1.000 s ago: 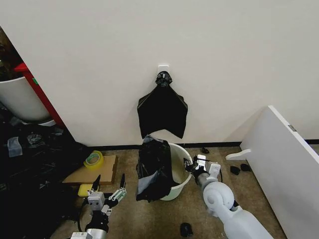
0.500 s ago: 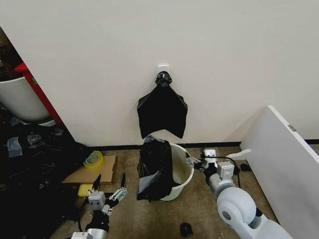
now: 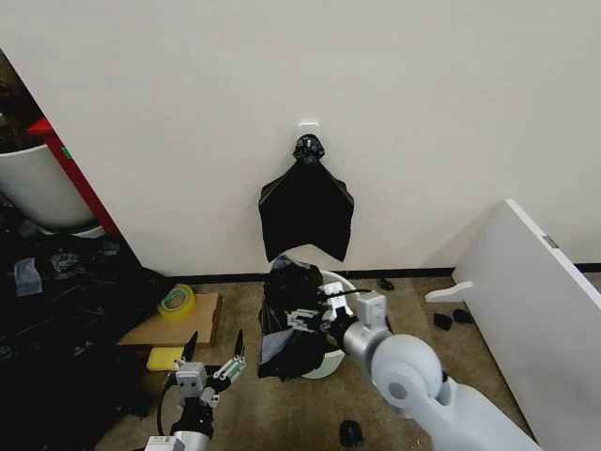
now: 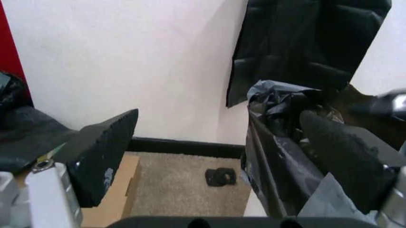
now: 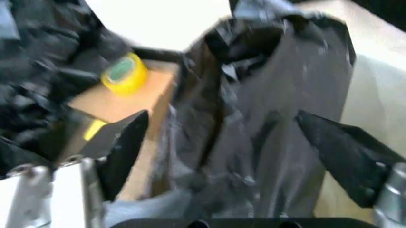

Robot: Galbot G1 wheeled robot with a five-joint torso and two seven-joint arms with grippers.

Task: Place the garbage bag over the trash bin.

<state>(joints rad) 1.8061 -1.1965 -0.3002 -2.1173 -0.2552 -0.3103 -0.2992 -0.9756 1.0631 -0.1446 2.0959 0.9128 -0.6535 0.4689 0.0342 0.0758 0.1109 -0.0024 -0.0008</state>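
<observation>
A flat cardboard piece with a yellow tape roll lies on the floor at the left. Near it the left gripper hangs low, its ribbed black fingers spread wide and empty. The garbage bag (thin, glossy, crinkled black plastic) drapes over the left side of the round cream trash bin. The right gripper hovers at the bag's upper part, its jaws released on either side of the plastic.
</observation>
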